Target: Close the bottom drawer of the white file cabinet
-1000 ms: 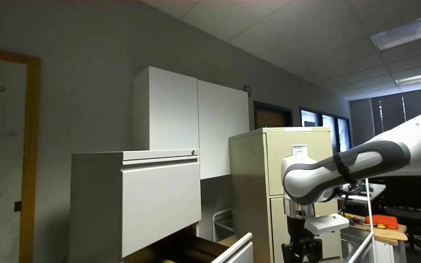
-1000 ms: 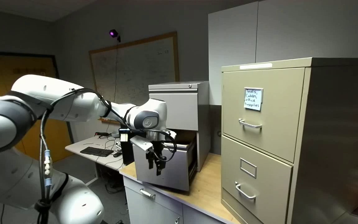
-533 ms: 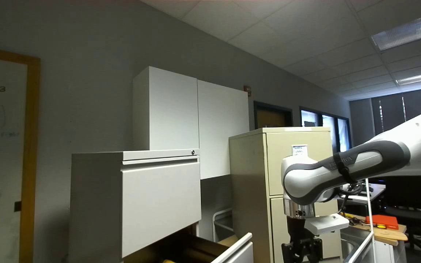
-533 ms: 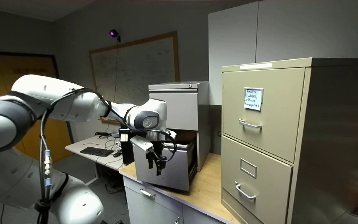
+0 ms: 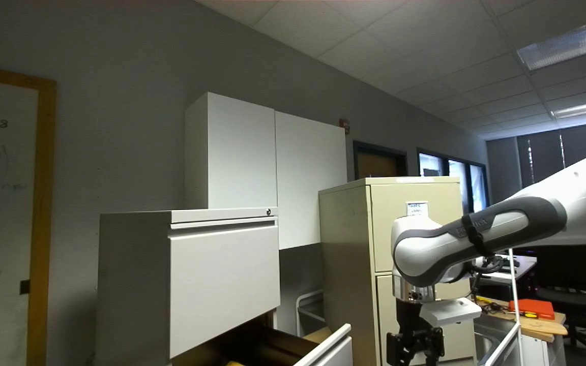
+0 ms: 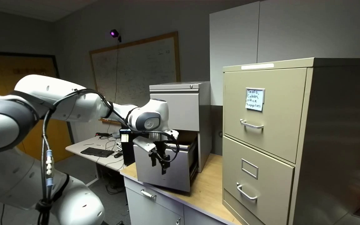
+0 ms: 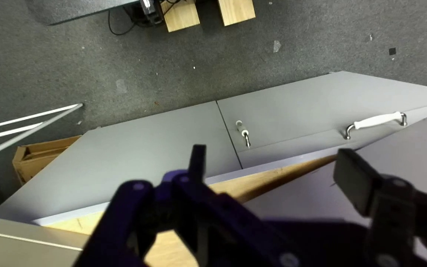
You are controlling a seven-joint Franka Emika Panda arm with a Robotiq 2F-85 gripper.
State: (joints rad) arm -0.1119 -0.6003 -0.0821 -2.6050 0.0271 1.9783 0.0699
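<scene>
The white file cabinet [image 5: 224, 284] stands at the lower left in an exterior view and mid-frame in an exterior view [image 6: 180, 109]. Its upper drawer is shut. Its bottom drawer [image 5: 329, 351] is pulled out, dark inside, with a bit of something yellow in it. The drawer's flat front shows in an exterior view [image 6: 178, 175] and at the lower right of the wrist view [image 7: 302, 196]. My gripper [image 6: 158, 167] points down in front of that drawer front, apart from it. Its fingers are spread and empty in the wrist view [image 7: 272, 167].
A beige file cabinet [image 6: 264, 150] stands beside the white one. Both rest on a wooden counter [image 6: 211, 181] above base cabinets with protruding handles [image 7: 374, 120]. A desk [image 6: 83, 142] with a keyboard lies behind the arm. White wall cupboards [image 5: 311, 178] hang behind.
My arm and gripper have shifted slightly toward the drawer front in the last half second. The bottom drawer has not moved.
</scene>
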